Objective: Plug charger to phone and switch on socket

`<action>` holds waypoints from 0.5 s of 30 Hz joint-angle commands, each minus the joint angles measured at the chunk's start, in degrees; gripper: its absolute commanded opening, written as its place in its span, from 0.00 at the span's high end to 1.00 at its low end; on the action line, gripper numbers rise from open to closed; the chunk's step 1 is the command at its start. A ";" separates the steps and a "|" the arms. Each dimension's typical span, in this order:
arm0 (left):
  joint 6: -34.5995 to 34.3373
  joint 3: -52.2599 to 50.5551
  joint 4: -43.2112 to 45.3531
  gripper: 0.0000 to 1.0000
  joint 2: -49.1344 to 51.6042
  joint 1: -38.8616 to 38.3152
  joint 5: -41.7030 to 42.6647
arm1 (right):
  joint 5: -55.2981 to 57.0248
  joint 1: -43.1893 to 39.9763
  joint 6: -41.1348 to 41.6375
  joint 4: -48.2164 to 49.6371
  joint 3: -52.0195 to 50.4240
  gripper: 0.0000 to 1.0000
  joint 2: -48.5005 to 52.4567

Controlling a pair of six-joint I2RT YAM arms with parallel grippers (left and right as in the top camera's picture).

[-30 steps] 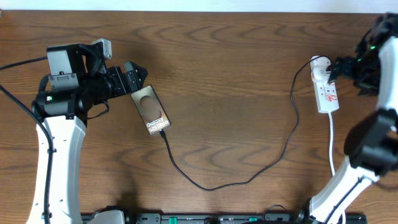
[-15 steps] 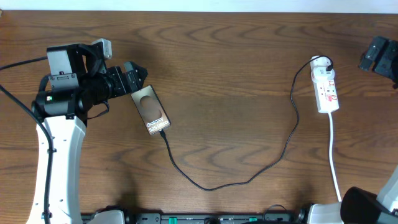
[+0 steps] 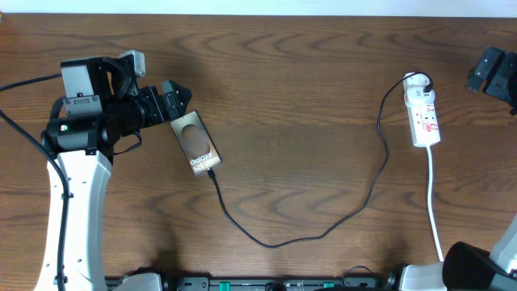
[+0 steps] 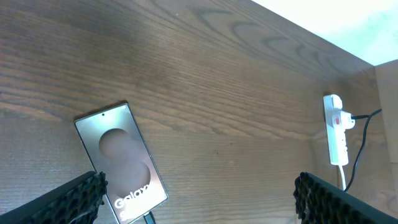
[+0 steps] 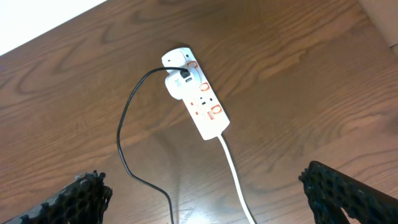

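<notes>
The phone (image 3: 198, 142) lies flat on the wooden table, its "Galaxy" lettering up; it also shows in the left wrist view (image 4: 121, 162). The charger cable (image 3: 323, 234) runs from the phone's lower end, where its plug tip (image 3: 211, 172) sits in the phone, in a long loop to the white socket strip (image 3: 423, 119). In the right wrist view the socket (image 5: 198, 102) has a white adapter plugged in. My left gripper (image 3: 174, 101) is open just left of the phone's top. My right gripper (image 3: 489, 71) is open, raised right of the socket.
The socket's white cord (image 3: 435, 210) runs toward the table's front edge. The left arm's white link (image 3: 77, 210) stands at the left front, the right arm's base at the front right corner. The table's far edge (image 3: 258, 14) meets a white wall.
My right arm has pulled back from the socket to the right edge of the overhead view. The left arm, phone and cable have not moved.
</notes>
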 commanded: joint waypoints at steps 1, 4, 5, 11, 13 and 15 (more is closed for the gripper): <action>1.42 0.31 0.00 0.02 -0.15 0.09 0.74 | 0.48 0.07 0.83 -0.09 0.44 0.01 -0.07; 1.42 0.31 0.00 0.02 -0.15 0.07 0.72 | 0.48 0.04 0.83 -0.09 0.42 0.01 -0.07; 1.40 0.31 0.00 0.02 -0.15 0.09 0.74 | 0.48 0.04 0.83 -0.09 0.44 0.01 -0.07; 1.40 0.31 -0.31 0.02 -0.63 0.13 0.76 | 0.48 0.07 0.83 -0.09 0.42 0.01 -0.07; 1.42 0.31 -1.99 0.02 -1.51 0.11 -0.24 | 0.48 0.07 0.83 -0.09 0.42 0.01 -0.07; 1.44 -0.11 -3.80 0.02 -2.86 -0.48 -3.91 | 0.48 0.04 0.83 -0.09 0.42 0.01 -0.07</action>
